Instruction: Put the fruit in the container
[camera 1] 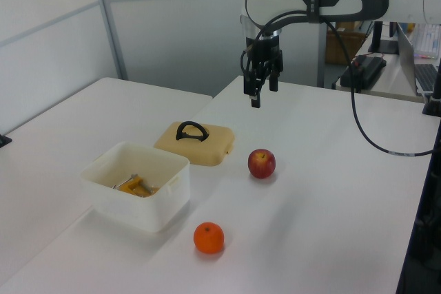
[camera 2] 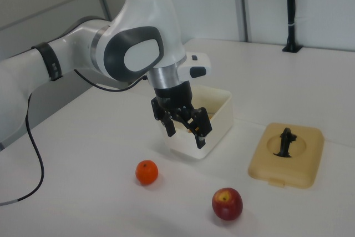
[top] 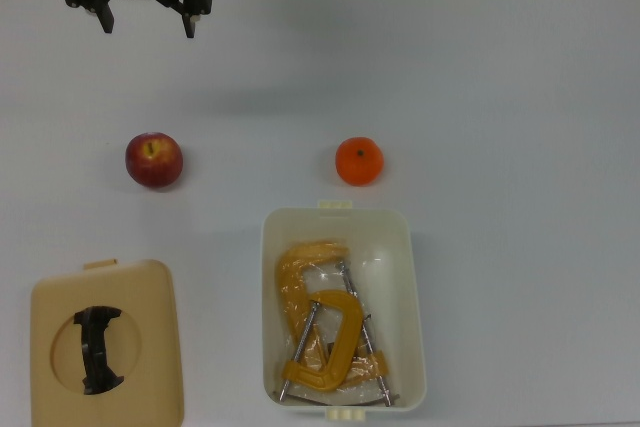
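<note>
Your arm is reaching out over the table with its wrist turned straight down, so the gripper (top: pixel 147 21) is hanging well above the surface and holding nothing. Its two black fingers (camera 2: pixel 170 126) are standing spread apart with a clear gap between them. In the left view, the white arm is arching in from the left view's right.

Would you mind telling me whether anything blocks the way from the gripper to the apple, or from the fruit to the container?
Nothing visible does. The gripper hangs open above bare table, apart from the apple. The tangerine sits just outside the uncovered container.
</note>
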